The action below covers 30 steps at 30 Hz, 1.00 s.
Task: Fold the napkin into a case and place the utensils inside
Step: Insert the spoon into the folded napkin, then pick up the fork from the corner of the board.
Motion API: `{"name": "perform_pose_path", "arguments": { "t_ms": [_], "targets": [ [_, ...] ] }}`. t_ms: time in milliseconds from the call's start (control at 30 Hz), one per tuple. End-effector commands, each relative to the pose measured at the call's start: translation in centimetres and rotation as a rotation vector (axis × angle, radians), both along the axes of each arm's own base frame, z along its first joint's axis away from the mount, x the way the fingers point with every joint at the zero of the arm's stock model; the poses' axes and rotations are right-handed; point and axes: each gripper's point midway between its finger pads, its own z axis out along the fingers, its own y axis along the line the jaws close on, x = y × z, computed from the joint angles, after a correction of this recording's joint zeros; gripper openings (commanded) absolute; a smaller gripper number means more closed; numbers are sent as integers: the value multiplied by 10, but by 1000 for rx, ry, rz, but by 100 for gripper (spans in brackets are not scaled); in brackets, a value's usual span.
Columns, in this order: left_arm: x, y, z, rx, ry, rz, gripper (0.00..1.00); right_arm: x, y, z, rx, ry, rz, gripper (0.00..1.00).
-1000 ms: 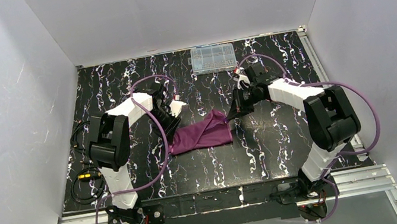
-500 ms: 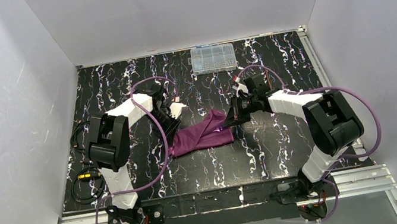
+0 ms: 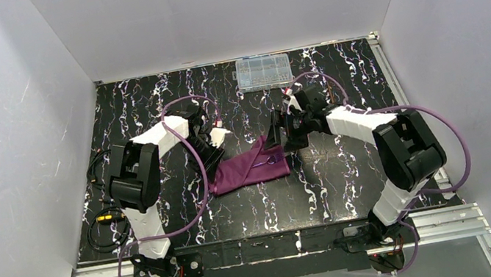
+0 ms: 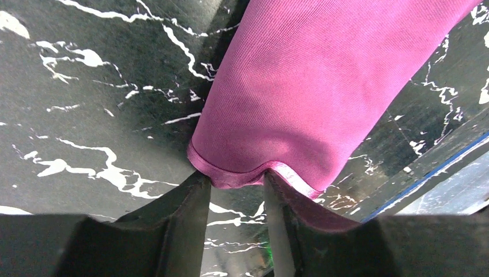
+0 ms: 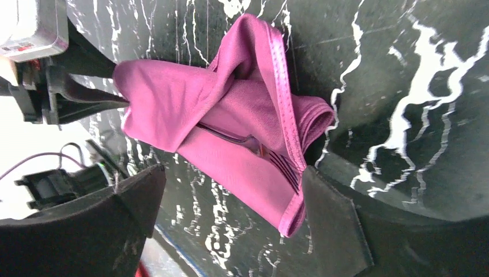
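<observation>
The plum napkin (image 3: 251, 167) lies bunched into a long, loosely folded case (image 5: 230, 121) in the middle of the black marbled table. A dark purple fork (image 5: 271, 157), one of the utensils, lies in its fold with the tines near the hem. My right gripper (image 5: 233, 173) straddles that end with its jaws wide open, and one fingertip (image 5: 323, 202) sits next to the hem. At the cloth's other end is my left gripper (image 4: 236, 182). Its jaws stand slightly apart, and the hem (image 4: 242, 176) sags across both tips. A second utensil is not visible.
A clear plastic compartment box (image 3: 263, 72) sits at the back of the table. Purple cables loop over both arms, and black cables (image 3: 103, 224) lie at the left edge. White walls enclose three sides.
The right gripper moved left over the cloth's end and opened wide, letting go of the utensil, which now lies in the fold. The left jaws parted slightly.
</observation>
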Motion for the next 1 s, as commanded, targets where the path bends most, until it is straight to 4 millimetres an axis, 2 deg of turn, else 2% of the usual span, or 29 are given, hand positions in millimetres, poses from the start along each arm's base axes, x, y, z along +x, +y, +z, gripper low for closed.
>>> {"name": "perform_pose_path", "arguments": {
  "t_ms": [0,167,300,467,500,567,667,767,800,833,967],
  "targets": [
    [-5,5,24,-8,-9,14,42,12,-24,20,-145,-95,4,99],
    [5,16,45,-23,-33,65,56,29,-56,54,-212,-166,-84,99],
    [9,25,63,-24,-75,80,61,56,-109,68,-381,-176,-307,99],
    [22,35,89,-1,-180,85,72,79,-185,63,-458,-154,-558,99],
    [27,36,95,5,-204,85,73,82,-202,60,-517,-153,-603,99],
    [36,39,108,3,-241,84,74,88,-221,50,-631,-133,-640,97],
    [54,47,121,29,-307,120,78,101,-228,23,-684,-95,-630,92],
    [67,54,131,39,-346,146,80,121,-228,5,-653,-100,-635,88],
    [71,55,135,23,-353,165,84,131,-227,1,-641,-117,-633,84],
    [73,55,139,0,-353,187,96,138,-229,-3,-656,-121,-630,82],
    [76,56,149,-53,-325,215,99,164,-231,-20,-696,-120,-602,74]
  ]
}}
